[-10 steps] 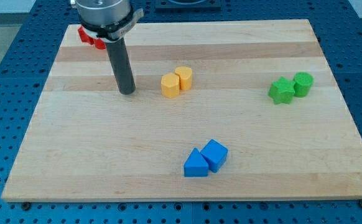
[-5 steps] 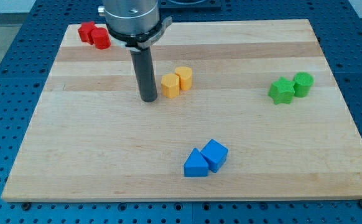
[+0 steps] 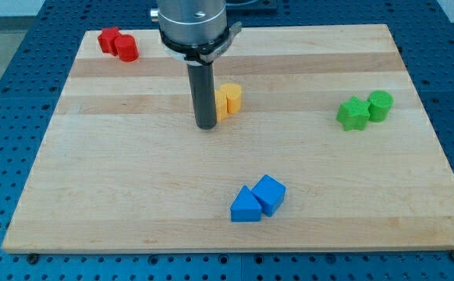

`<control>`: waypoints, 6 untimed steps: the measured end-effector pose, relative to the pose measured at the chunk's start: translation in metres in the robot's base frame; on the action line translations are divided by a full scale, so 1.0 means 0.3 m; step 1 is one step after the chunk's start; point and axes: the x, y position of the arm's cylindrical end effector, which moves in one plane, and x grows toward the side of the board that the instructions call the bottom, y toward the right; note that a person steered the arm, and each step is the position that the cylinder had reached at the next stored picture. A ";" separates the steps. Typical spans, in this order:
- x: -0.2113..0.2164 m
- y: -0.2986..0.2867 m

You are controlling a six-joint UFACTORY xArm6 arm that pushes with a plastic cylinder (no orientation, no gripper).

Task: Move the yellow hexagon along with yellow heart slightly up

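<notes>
My rod stands straight up over the wooden board. My tip sits on the wood and holds nothing. It is just at the view's bottom-left of the 2 yellow blocks. The rod hides about the left half of the yellow hexagon, so I only see its right half. The yellow heart touches it on the view's upper right. The top of my arm is cut off.
</notes>
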 end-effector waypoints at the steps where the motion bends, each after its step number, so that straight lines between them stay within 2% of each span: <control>1: 0.000 0.008; 6: -0.048 0.008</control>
